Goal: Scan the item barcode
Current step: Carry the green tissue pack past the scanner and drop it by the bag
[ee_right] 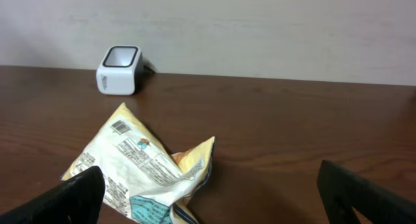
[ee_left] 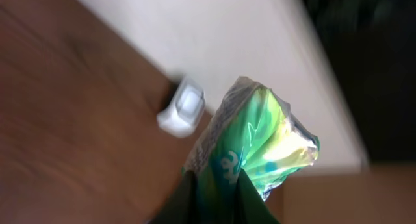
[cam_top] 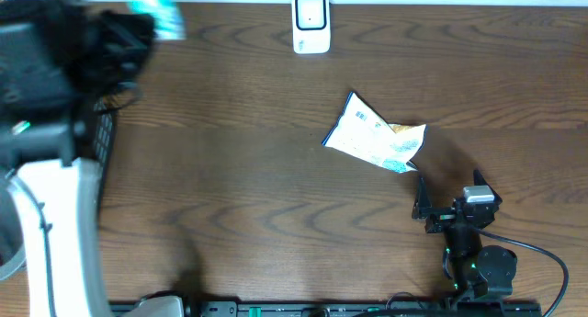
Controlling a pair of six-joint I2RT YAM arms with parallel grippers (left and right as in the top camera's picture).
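At the bottom edge of the left wrist view, the left gripper (ee_left: 214, 197) is pinching a green packet (ee_left: 260, 139), jaws closed tight on its lower end, so the pouch is standing clear of the table (cam_top: 230, 170). Beyond it, left of centre, the white scanner (ee_left: 182, 109) is sitting near the table's far edge. In the right wrist view, the right gripper (ee_right: 211, 178) is resting with jaws spread wide and holding nothing, just short of a yellow-and-white packet (ee_right: 140, 165) lying flat at lower left. The green packet's barcode is probably on its printed side strip, though blur is hiding it. The thin film is crinkling under the pinch and may twist, turning the code from the scanner's window or throwing glare, so the read could fail.
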